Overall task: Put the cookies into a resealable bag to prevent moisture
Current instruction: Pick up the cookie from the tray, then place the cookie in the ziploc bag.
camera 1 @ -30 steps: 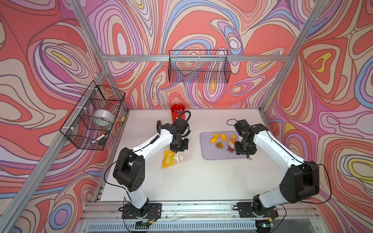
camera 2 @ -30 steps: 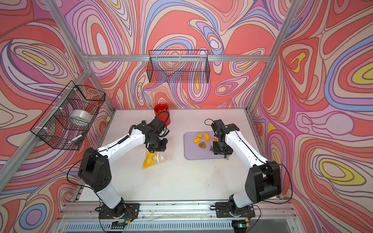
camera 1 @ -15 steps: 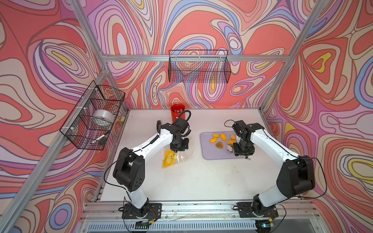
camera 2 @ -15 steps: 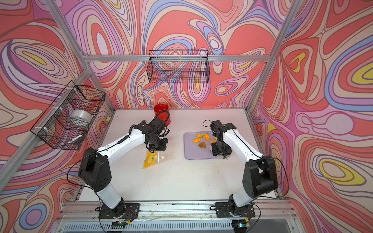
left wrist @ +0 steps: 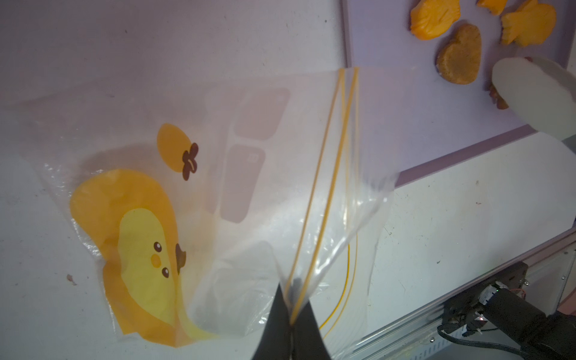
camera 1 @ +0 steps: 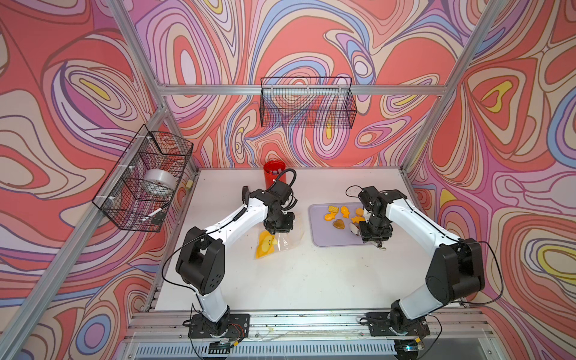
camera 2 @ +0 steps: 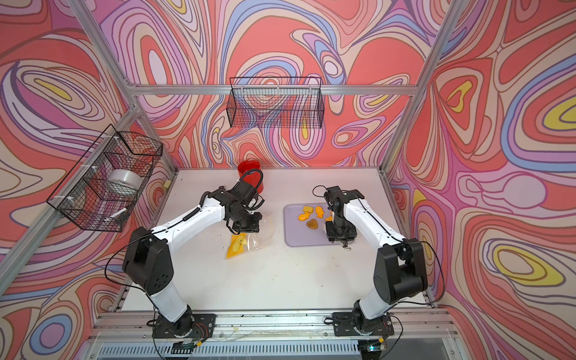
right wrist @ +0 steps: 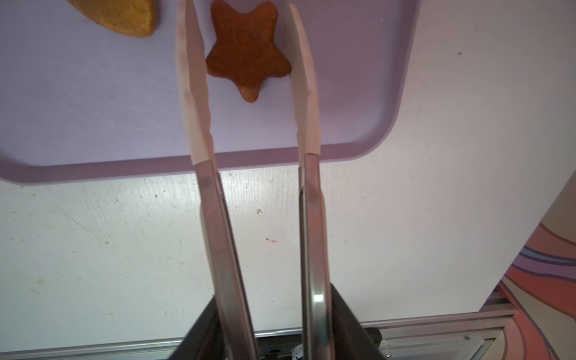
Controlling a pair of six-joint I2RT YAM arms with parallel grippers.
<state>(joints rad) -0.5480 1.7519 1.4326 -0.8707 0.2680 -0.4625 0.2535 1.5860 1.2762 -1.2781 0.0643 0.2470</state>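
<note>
We're going for the brown star cookie (right wrist: 246, 46) here. Our right gripper (right wrist: 271, 324) is clenching a pair of tongs (right wrist: 218, 237). Their white tips (right wrist: 193, 93) are straddling the star on the lilac tray (right wrist: 93, 118), though the wrist view is too tight to say whether both are actually touching it.

Our left gripper (left wrist: 291, 311) is pinching the zip edge of the resealable bag (left wrist: 249, 187) tight. That's lifting the corner while the printed end is lying on the table (left wrist: 452, 233), just beside the tray. The rest of the cookies (camera 1: 338, 215) are sitting on the tray, and none are showing inside the bag.

How we're thinking of doing this well:
- **Squeeze:** we're closing slowly so both tips are meeting the star evenly, otherwise we're risking it pivoting out sideways.
- **Lift:** we're going straight up before swinging across, so we're not nudging the heart cookie (left wrist: 459, 54) sitting near it.
- **Bag:** the mouth is looking pretty flat to us, so we're wanting it pulled wider before dropping anything in.
</note>
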